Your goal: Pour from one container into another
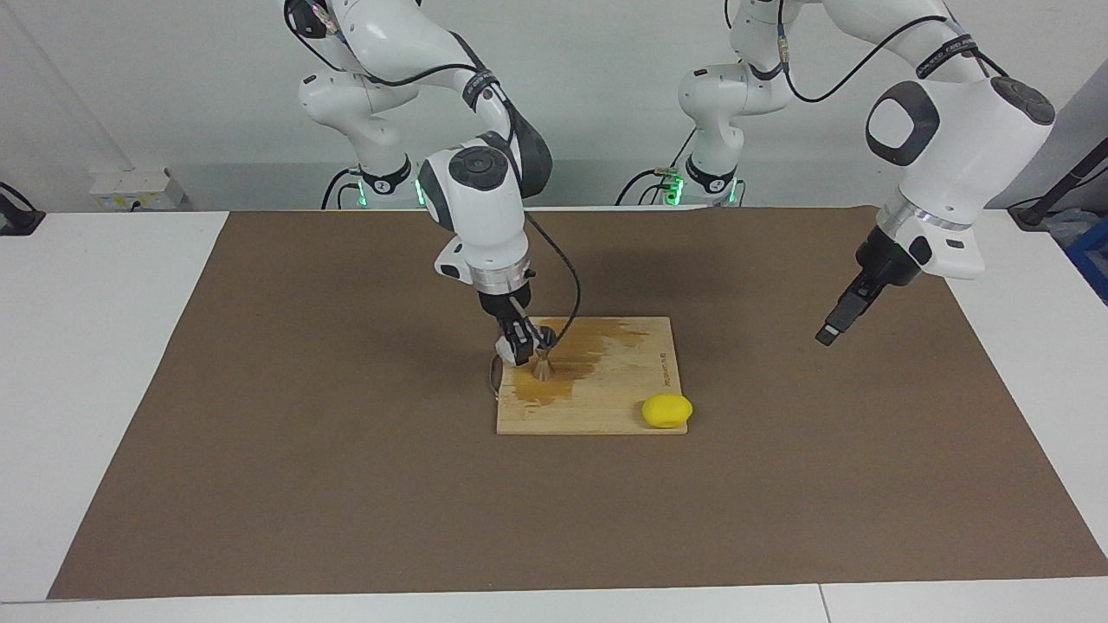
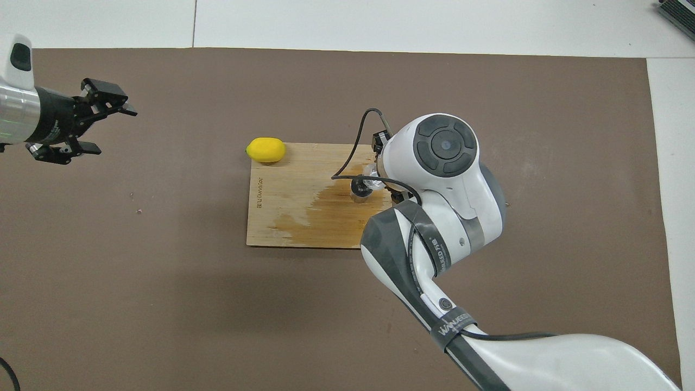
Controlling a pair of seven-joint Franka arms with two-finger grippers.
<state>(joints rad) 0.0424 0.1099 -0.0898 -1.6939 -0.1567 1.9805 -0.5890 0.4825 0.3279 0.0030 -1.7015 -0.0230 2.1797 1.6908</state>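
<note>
My right gripper (image 1: 520,344) is shut on the small clear glass tumbler (image 1: 505,350), held tilted just above the wooden board. The tumbler's mouth leans toward the silver hourglass jigger (image 1: 543,369), which stands upright on the board right beside it. In the overhead view the jigger (image 2: 359,190) shows from above with the tumbler (image 2: 373,175) at its edge, and the right wrist hides most of the gripper. My left gripper (image 1: 829,332) is open and empty in the air over the brown mat at the left arm's end, where the arm is moving. It also shows in the overhead view (image 2: 106,122).
The wooden board (image 1: 623,407) lies mid-table with a dark wet stain (image 1: 576,355) around the jigger. A yellow lemon (image 1: 666,410) sits at the board's corner farthest from the robots, toward the left arm's end. A brown mat (image 1: 303,389) covers the table.
</note>
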